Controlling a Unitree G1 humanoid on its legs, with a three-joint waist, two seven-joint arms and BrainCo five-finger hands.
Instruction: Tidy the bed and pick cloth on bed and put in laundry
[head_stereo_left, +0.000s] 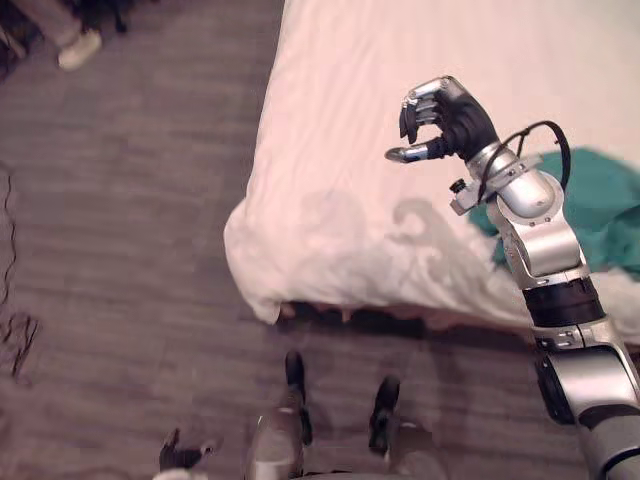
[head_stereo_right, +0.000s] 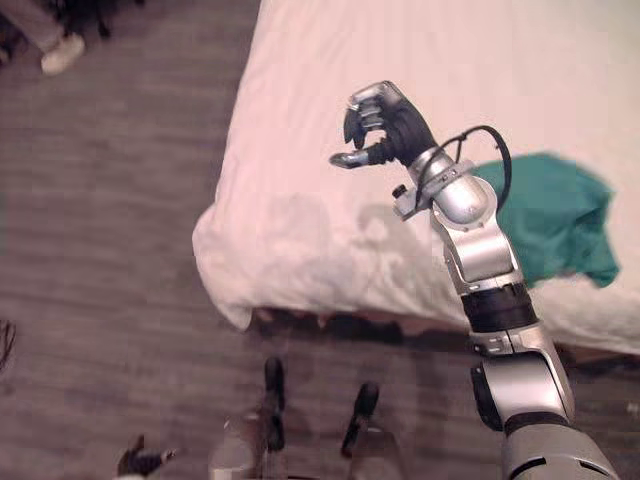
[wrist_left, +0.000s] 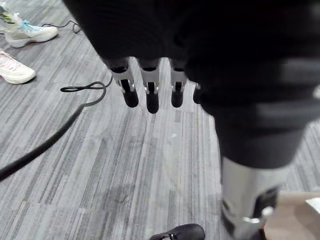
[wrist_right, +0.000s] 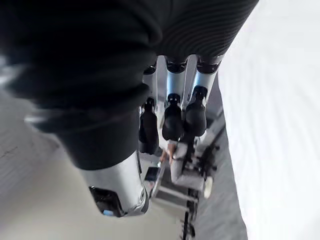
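Right hand (head_stereo_left: 445, 118) hangs above the white bed (head_stereo_left: 380, 60) with fingers curled inward and thumb out, gripping nothing. Green cloth (head_stereo_right: 550, 215) lies crumpled on the bed near its foot edge, at 4 o'clock from that hand and apart from it. Left hand (head_stereo_left: 180, 457) hangs low over the floor (head_stereo_left: 120, 250), fingers straight and relaxed.

Recommendation: uncurl the fingers, travel toward 4 o'clock, and descend onto the cloth's thickest fold. Close on 1 bunch only, so the sheet beneath is not snagged.
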